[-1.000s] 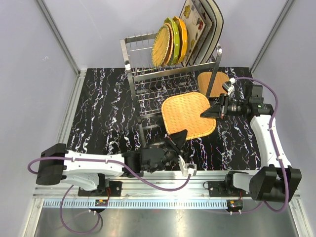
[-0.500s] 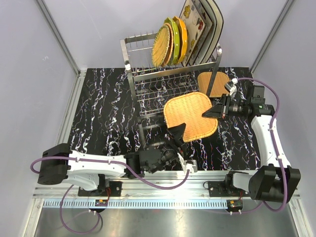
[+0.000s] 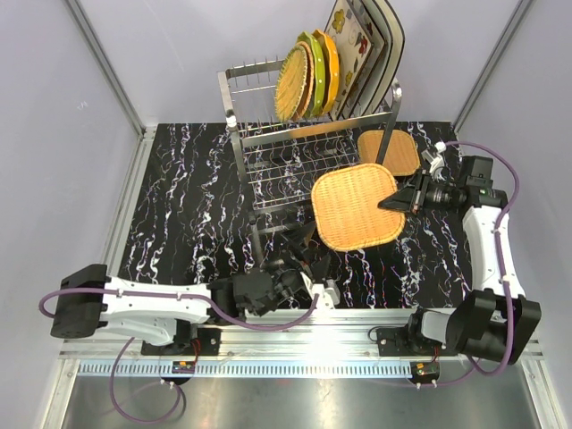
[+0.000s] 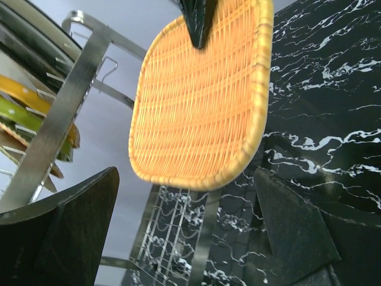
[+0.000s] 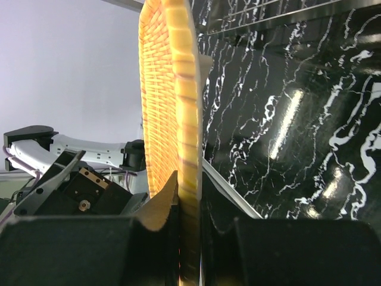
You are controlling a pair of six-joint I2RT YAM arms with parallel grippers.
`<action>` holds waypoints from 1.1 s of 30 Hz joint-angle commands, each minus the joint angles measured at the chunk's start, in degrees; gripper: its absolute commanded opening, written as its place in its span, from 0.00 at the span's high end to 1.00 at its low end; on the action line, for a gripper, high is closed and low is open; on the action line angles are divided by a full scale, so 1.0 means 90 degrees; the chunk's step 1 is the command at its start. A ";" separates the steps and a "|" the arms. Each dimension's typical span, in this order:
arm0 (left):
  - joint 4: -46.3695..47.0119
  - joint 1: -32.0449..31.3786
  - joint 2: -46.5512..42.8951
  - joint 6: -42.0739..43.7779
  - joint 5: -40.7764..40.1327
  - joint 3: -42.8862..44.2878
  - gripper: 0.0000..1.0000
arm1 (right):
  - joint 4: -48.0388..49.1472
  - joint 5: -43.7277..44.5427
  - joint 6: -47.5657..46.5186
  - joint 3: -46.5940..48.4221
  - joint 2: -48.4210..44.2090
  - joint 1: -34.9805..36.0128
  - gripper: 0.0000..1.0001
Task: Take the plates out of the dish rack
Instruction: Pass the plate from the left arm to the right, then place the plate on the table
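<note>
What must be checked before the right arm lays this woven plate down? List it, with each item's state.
1. Right gripper shut on the woven plate at its rim: ok.
2. Left gripper open, apart from that plate: ok.
3. Plate clear of the dish rack: cannot tell; they overlap from above.
4. Table beneath the plate bare: cannot tell, hidden.
5. Second woven plate, flat on the table, out of the path: cannot tell; it lies close by.
</note>
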 commanded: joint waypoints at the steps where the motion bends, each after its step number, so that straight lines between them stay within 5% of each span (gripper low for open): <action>1: 0.0281 -0.0021 -0.0351 -0.0674 -0.0264 -0.0230 0.01 | -0.0317 -0.0212 -0.0510 0.0543 0.0130 -0.0230 1.00; 14: -0.0050 0.0018 -0.1104 -0.2783 -0.1465 -0.0875 0.01 | -0.1353 0.0472 -0.2200 0.1374 0.0775 -0.1412 1.00; 24: -0.1327 0.0418 -0.1650 -0.4774 -0.1993 -0.0690 0.01 | -0.1246 0.0969 -0.2552 0.2164 0.1351 -0.1901 1.00; 33: -0.1993 0.0712 -0.2119 -0.5616 -0.2120 -0.0689 0.01 | -0.0817 0.1477 -0.2387 0.3004 0.2103 -0.1999 1.00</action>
